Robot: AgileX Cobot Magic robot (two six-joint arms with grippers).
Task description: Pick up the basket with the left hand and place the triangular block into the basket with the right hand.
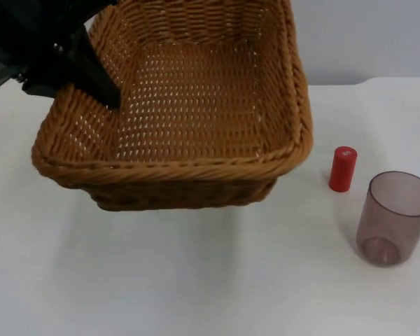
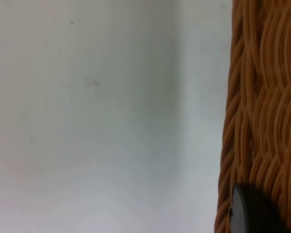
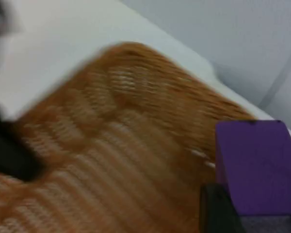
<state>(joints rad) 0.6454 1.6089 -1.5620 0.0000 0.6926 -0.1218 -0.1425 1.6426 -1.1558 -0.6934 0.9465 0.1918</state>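
The left gripper (image 1: 101, 87) has its black fingers clamped over the left rim of the brown woven wicker basket (image 1: 196, 105), one finger reaching down the inside of the wall, and it holds the basket lifted and tilted above the white table top (image 1: 196, 280), with a faint shadow under it. The left wrist view looks along the basket's outer weave (image 2: 262, 111) with a black fingertip (image 2: 247, 213) pressed against it, the table lying pale beyond. In the right wrist view the right gripper (image 3: 242, 208) hangs over the basket's open interior (image 3: 111, 160) and is closed on a purple block (image 3: 254, 165), whose flat face shows just above a dark fingertip (image 3: 216, 208); whether the block is triangular cannot be told from this face. On the table to the right of the basket stands a small red cylinder (image 1: 342, 169), upright, and just beside it, nearer the front edge, a translucent mauve plastic cup (image 1: 394, 217), also upright, apart from the basket.
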